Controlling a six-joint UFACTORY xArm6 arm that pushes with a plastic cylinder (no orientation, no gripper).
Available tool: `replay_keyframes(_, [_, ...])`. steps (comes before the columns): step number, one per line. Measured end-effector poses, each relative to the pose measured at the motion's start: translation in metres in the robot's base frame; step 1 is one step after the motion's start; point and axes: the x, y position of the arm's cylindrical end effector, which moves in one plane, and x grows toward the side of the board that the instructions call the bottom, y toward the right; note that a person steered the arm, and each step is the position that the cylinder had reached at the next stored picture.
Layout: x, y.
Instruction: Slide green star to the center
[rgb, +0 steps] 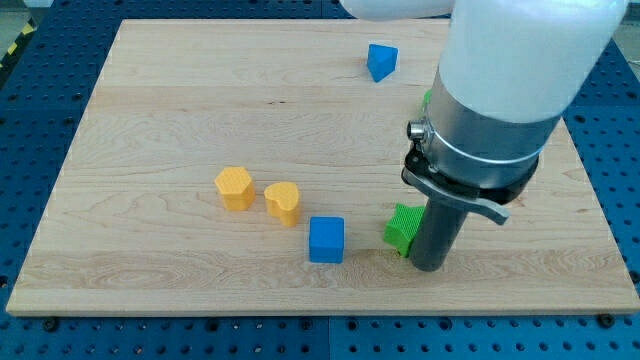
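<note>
Near the worktop's bottom edge, right of middle, my tip touches the green star on its right (no hand fitted). Left: blue cube, two yellow blocks. Far edge: blue block.

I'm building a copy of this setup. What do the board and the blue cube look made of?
The board looks like light wood, matte to satin: grain lines and plank seams show. The blue cube looks like plastic or painted material: even colour, no grain; which one I cannot tell.
</note>
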Motion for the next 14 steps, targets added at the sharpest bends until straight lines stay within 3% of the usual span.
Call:
replay_keyframes(2, [-0.039,0.000])
replay_keyframes(3, [-0.082,0.000])
replay_keyframes(4, [-0.070,-0.004])
replay_keyframes(5, [-0.016,-0.008])
replay_keyframes(6, [-0.012,-0.038])
replay_keyframes(7, [-0.065,-0.031])
replay_keyframes(9, [-0.078,-0.031])
replay_keyframes(10, [-0.110,-0.032])
replay_keyframes(11, [-0.092,-0.032])
replay_keyframes(12, [-0.110,0.001])
replay_keyframes(14, [-0.134,-0.009])
